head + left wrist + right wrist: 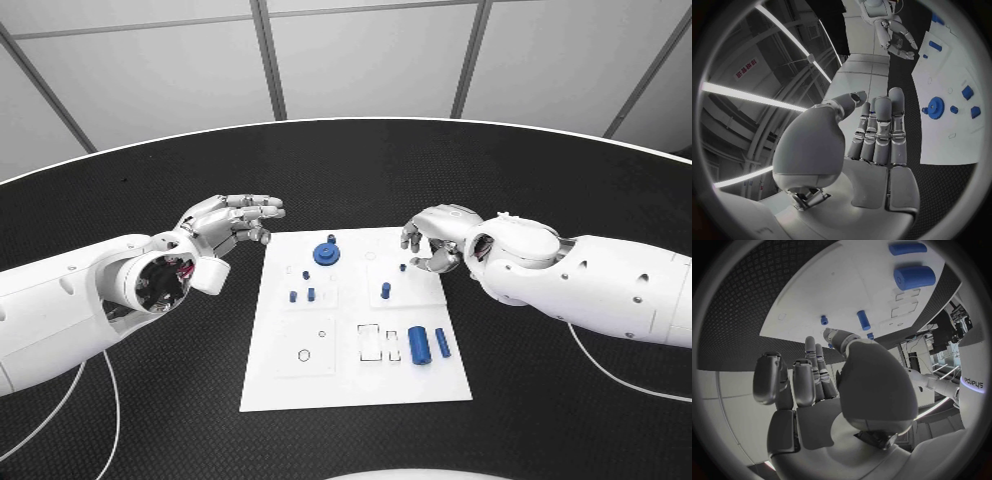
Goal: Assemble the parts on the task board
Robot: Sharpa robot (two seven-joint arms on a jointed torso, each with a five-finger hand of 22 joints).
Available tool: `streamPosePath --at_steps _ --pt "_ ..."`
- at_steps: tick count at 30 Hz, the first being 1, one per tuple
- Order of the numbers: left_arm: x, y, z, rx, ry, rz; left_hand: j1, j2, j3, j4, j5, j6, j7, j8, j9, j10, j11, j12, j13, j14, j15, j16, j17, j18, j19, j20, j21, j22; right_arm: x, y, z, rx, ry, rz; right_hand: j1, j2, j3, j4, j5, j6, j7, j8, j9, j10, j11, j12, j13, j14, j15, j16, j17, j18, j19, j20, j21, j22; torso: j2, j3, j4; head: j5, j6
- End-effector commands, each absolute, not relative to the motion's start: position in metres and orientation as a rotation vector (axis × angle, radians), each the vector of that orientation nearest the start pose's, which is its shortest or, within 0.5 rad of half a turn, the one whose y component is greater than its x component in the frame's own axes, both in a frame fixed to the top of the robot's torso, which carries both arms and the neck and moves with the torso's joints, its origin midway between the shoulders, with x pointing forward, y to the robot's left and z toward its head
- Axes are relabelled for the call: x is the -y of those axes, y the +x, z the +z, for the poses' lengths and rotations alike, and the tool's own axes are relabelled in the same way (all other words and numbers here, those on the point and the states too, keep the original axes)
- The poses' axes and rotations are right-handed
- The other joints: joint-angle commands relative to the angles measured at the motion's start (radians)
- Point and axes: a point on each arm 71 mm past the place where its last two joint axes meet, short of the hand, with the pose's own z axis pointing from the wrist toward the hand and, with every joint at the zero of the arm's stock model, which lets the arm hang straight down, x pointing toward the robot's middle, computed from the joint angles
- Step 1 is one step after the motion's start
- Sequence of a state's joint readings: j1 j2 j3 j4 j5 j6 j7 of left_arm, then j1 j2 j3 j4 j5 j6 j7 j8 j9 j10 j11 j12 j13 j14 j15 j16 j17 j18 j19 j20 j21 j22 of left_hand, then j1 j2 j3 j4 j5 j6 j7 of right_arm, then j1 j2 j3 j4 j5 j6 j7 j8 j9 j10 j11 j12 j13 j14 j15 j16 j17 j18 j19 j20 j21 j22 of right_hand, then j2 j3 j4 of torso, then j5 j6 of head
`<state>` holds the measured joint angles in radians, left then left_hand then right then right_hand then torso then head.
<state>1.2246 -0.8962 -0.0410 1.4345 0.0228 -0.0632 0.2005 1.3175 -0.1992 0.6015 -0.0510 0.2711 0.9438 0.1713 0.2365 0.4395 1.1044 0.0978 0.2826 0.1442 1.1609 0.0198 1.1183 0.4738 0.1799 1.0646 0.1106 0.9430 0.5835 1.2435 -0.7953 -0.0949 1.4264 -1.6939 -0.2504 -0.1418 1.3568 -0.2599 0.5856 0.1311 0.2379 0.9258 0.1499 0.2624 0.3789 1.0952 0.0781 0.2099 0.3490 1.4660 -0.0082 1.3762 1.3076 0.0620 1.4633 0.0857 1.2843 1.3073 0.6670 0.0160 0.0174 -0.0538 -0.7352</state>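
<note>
The black table (173, 420) carries the white task board (325, 385) at its middle, between the two hands. The left hand (228, 222) hovers over the table just beside the board's far left corner, fingers (879, 130) extended, slightly apart, holding nothing. The right hand (433, 238) hangs over the board's far right edge, fingers (811, 380) loosely curled and apart, nothing between them.

On the board, a blue gear (327, 253) stands near the far edge, between the two sets of fingertips. A large blue cylinder (418, 344) and a slimmer blue bar (443, 343) lie side by side toward the near right, well apart from both hands. Small blue pegs (385, 290) stand just below the right fingers; three more small pegs (302, 295) sit mid-left.
</note>
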Motion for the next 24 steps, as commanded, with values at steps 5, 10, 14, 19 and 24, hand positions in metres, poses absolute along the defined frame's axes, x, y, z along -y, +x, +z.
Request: streamPosePath --at_steps 5,10,14,19,24 --pt "-0.251 0.500 -0.182 -1.623 -1.203 -1.568 -0.004 0.005 -0.010 -0.001 -0.002 0.005 0.001 0.005 -0.002 0.006 0.002 0.005 0.002 -0.009 -0.001 -0.009 -0.003 0.006 -0.005 -0.005 -0.010 -0.004 0.195 0.504 -0.196 -1.678 -0.413 0.428 0.005 0.002 0.007 -0.001 0.009 0.013 -0.001 0.002 0.002 0.011 0.002 -0.008 -0.006 0.053 0.007 0.004 0.010 -0.002 0.023 0.003 0.008 0.081 0.003 -0.0021 -0.0010 0.001 -0.005" --pt "-0.250 0.499 -0.182 -1.626 -1.206 -1.566 -0.001 0.006 -0.013 -0.002 -0.002 0.004 0.003 0.004 -0.002 0.004 0.002 0.006 0.003 -0.012 -0.001 -0.010 -0.004 0.006 -0.005 -0.005 -0.013 -0.006 0.192 0.504 -0.201 -1.705 -0.423 0.425 0.005 0.002 0.007 -0.002 0.009 0.014 -0.001 0.002 0.003 0.012 0.002 -0.009 -0.007 0.054 0.007 0.005 0.011 -0.002 0.023 0.003 0.008 0.081 0.003 -0.0020 -0.0007 0.000 -0.009" --pt "-0.251 0.498 -0.182 -1.626 -1.207 -1.565 -0.001 0.006 -0.014 -0.003 -0.002 0.003 0.004 0.003 -0.003 0.003 0.003 0.006 0.003 -0.012 0.000 -0.010 -0.005 0.006 -0.005 -0.005 -0.014 -0.007 0.191 0.505 -0.204 -1.712 -0.424 0.424 0.005 0.002 0.007 -0.002 0.010 0.014 -0.001 0.002 0.003 0.012 0.002 -0.009 -0.008 0.054 0.007 0.006 0.012 -0.002 0.024 0.003 0.010 0.083 0.004 -0.0009 -0.0012 0.001 -0.010" --pt "-0.251 0.498 -0.182 -1.630 -1.211 -1.560 0.002 0.009 -0.018 -0.003 -0.001 -0.003 0.008 0.000 -0.005 -0.003 0.006 0.005 0.004 -0.016 0.002 -0.012 -0.007 0.005 -0.005 -0.004 -0.019 -0.010 0.189 0.506 -0.205 -1.707 -0.423 0.427 0.004 0.004 0.009 -0.003 0.015 0.018 -0.001 0.003 0.003 0.018 0.002 -0.012 -0.013 0.055 0.006 0.008 0.014 -0.003 0.025 0.003 0.013 0.085 0.003 -0.0010 0.0002 0.001 -0.012" --pt "-0.251 0.498 -0.182 -1.636 -1.213 -1.558 0.004 0.011 -0.019 -0.004 -0.001 -0.006 0.010 -0.002 -0.005 -0.006 0.008 0.005 0.004 -0.017 0.003 -0.013 -0.008 0.005 -0.004 -0.003 -0.021 -0.011 0.186 0.507 -0.207 -1.712 -0.428 0.429 0.004 0.008 0.011 -0.006 0.023 0.025 -0.002 0.005 0.005 0.027 0.000 -0.016 -0.019 0.055 0.004 0.011 0.016 -0.003 0.025 0.003 0.014 0.087 0.004 -0.0016 0.0016 0.002 -0.016"
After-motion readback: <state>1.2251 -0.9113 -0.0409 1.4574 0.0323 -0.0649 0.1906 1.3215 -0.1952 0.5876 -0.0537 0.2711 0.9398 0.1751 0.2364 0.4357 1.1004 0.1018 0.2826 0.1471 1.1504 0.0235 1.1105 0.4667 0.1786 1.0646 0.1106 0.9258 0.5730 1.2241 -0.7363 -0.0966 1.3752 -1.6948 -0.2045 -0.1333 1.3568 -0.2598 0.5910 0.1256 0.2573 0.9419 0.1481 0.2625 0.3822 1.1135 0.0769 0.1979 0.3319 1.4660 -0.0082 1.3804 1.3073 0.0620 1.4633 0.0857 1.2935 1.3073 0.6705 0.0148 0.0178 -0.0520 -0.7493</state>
